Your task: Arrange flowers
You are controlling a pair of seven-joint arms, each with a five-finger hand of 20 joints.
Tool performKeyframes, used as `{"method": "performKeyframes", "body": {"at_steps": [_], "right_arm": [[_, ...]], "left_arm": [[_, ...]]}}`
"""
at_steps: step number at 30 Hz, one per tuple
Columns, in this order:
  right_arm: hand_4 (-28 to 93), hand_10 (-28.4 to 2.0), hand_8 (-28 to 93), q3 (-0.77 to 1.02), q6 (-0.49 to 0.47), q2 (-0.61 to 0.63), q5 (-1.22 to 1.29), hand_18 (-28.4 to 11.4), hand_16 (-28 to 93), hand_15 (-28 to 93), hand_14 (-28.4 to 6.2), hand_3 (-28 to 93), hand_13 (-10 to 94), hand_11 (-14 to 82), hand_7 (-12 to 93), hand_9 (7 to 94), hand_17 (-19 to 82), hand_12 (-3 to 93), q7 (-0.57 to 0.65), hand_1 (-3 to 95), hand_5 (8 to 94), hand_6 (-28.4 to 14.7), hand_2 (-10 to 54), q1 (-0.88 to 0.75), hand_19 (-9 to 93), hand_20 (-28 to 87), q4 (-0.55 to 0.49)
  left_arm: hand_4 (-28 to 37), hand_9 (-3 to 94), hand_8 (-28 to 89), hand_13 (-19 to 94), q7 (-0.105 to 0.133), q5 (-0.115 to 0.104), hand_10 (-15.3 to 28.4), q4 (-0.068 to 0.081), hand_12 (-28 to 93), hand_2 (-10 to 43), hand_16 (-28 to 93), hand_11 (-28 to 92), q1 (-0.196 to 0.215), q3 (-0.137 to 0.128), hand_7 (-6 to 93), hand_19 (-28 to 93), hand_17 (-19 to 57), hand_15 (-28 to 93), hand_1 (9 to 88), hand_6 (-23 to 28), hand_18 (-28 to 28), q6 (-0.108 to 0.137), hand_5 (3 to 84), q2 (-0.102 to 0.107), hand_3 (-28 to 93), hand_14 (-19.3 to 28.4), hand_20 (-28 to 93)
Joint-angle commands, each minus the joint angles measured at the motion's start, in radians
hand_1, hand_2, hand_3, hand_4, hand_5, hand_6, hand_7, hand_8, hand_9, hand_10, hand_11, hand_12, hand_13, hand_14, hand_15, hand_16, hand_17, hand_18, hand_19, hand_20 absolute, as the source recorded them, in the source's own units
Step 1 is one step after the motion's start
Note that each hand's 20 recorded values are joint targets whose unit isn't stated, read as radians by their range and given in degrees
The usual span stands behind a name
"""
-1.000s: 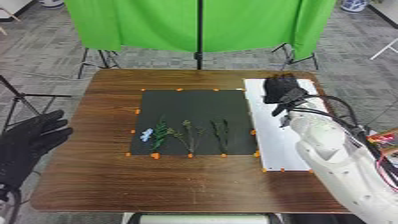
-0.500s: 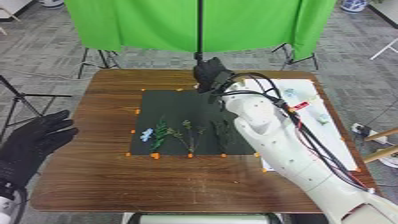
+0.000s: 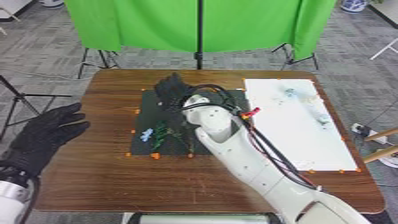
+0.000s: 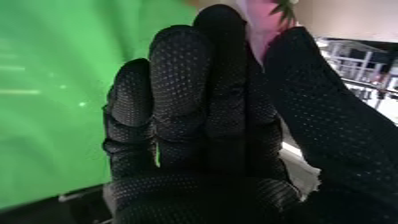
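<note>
Two black-gloved hands appear in the head view, over and beside a brown wooden table [image 3: 98,182]. The left hand [image 3: 43,135] lies at nine o'clock, near the table's edge, its fingers extended and slightly spread. The right hand [image 3: 172,90] is at eleven o'clock on a square black mat [image 3: 209,95], its forearm crossing the mat from five o'clock.

On the mat, a small pale-blue flower [image 3: 147,134] lies at eight o'clock; at seven o'clock, just beside it, is a feathery green sprig [image 3: 160,134]. A long white sheet [image 3: 293,145] adjoins the mat at three o'clock. The sheet bears a faint bluish flower cluster [image 3: 290,92] toward its twelve o'clock end and a pale blue-green floral piece [image 3: 322,119] at two o'clock. Small orange tabs [image 3: 155,156] line the borders of mat and sheet. Bright green cloth [image 3: 142,25] hangs past the table at twelve o'clock.

In the right wrist view, the right hand [image 4: 200,120] holds its long fingers straight and pressed together; thumb tip and nearest finger pinch a thin, pink, petal-like piece [image 4: 258,22]. A pointed green leaf [image 4: 286,11] adjoins the pink.
</note>
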Motion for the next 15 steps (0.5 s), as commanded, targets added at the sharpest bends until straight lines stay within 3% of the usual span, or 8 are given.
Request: {"method": "performKeyframes", "body": {"at_steps": [1,9,15], "right_arm": [[-28,-3.1,-14,-0.018,0.068,-0.019,-0.085,-16.4,36,54,-1.9,83,74,18.4,48,86.0,32,47.9,0.018,47.1,70.8,1.0,-9.5,-0.031,82,39,0.004],[-28,-3.0,-14,-0.011,0.130,-0.032,-0.122,-16.2,36,55,-1.7,82,74,18.6,48,85.0,31,47.8,0.027,47.6,69.9,1.2,-9.5,-0.030,81,40,0.042],[-28,-2.9,-15,-0.006,0.121,-0.043,-0.161,-15.9,36,55,-1.4,82,72,18.8,48,83.6,31,47.7,0.040,47.4,68.1,1.5,-9.5,-0.029,81,40,0.048]], "left_arm": [[-25.8,37.2,-15,31,-0.020,0.001,9.6,0.019,13,3.9,-7,36,-0.036,0.023,28.8,53,-5.3,49,29.0,1.8,22.3,-0.029,39.7,0.015,71,14.0,-1],[-25.9,37.4,-17,31,-0.017,-0.001,9.0,0.025,12,3.9,-9,39,-0.044,0.031,32.2,54,-5.1,51,28.7,0.5,22.3,-0.031,38.8,0.025,71,13.4,-2],[-25.8,36.8,-15,30,-0.022,0.000,9.9,0.029,12,3.9,-9,36,-0.052,0.033,27.6,54,-5.3,50,28.7,2.2,22.3,-0.034,39.6,0.026,71,14.5,-2]]}}
